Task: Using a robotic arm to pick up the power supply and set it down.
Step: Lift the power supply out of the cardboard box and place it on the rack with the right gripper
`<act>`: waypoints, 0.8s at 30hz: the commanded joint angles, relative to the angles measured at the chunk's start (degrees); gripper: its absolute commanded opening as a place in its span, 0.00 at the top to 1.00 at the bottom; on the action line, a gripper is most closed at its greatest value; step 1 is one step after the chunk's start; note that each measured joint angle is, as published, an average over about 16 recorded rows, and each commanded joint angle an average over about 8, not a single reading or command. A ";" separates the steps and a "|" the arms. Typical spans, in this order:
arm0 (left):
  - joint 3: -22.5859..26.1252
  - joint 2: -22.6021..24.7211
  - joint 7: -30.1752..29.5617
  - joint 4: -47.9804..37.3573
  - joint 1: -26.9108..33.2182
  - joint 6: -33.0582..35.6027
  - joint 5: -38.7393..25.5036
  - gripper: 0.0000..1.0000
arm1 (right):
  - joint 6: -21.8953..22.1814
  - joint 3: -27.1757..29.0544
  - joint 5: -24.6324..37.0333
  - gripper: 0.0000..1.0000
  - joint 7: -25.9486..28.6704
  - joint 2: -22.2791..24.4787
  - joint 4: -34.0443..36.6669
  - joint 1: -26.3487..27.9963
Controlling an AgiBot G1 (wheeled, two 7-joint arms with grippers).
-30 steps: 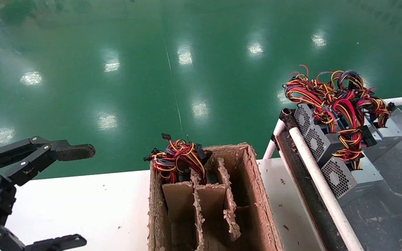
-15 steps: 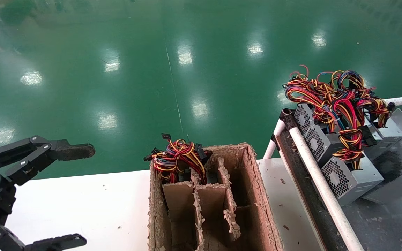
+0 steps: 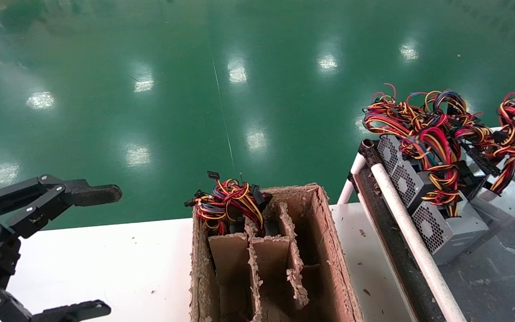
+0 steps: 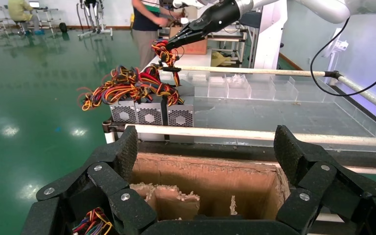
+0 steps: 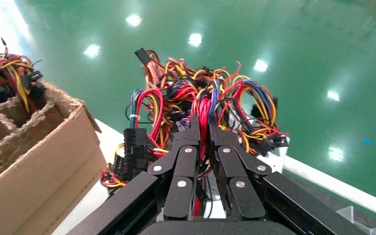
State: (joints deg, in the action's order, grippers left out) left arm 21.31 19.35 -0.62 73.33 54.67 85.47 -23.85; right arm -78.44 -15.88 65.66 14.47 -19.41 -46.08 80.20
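The robotic arm [image 4: 323, 7] reaches in from the right, and its right gripper [image 5: 204, 123] is shut on the red wires of a power supply's wire bundle [image 5: 210, 93]. In the left wrist view that gripper [image 4: 169, 45] holds the bundle above the row of units. The head view has this bundle [image 3: 514, 118] at the far right, above its tilted silver-grey power supply [image 3: 505, 197] beside the row. Whether the box rests on the surface I cannot tell. My left gripper [image 3: 112, 250] is parked open over the white table, holding nothing.
Three alike power supplies [image 3: 418, 201] line up behind a white rail [image 3: 400, 210] on the grey surface at right. A worn cardboard box [image 3: 329, 250] with dividers stands at centre, one unit's wires [image 3: 226, 203] sticking out of its back-left cell. Green floor lies beyond.
A power supply with its wire bundle has come into the head view from the right and now is held beside the row. The left gripper has not moved.
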 commanded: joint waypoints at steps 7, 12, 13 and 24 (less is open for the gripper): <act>0.01 0.00 0.01 0.00 0.01 0.00 0.01 0.00 | 0.81 0.15 -0.10 1.00 1.45 1.63 -2.78 -1.61; 0.02 -0.01 0.01 0.00 0.01 0.00 0.01 0.00 | 0.64 0.48 -0.41 1.00 1.16 3.35 -2.87 -2.71; 0.03 -0.01 0.01 0.00 0.01 -0.01 0.01 0.00 | 0.54 0.54 -0.48 1.00 1.07 3.68 -2.83 -2.89; 0.05 -0.01 0.02 0.00 0.02 -0.01 0.03 0.00 | -2.22 1.39 -2.29 1.00 -0.15 6.58 -2.88 -3.79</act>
State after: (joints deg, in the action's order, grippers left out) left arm 21.36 19.34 -0.60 73.33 54.68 85.46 -23.83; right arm -80.38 -14.60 63.63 14.38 -13.06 -49.08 76.41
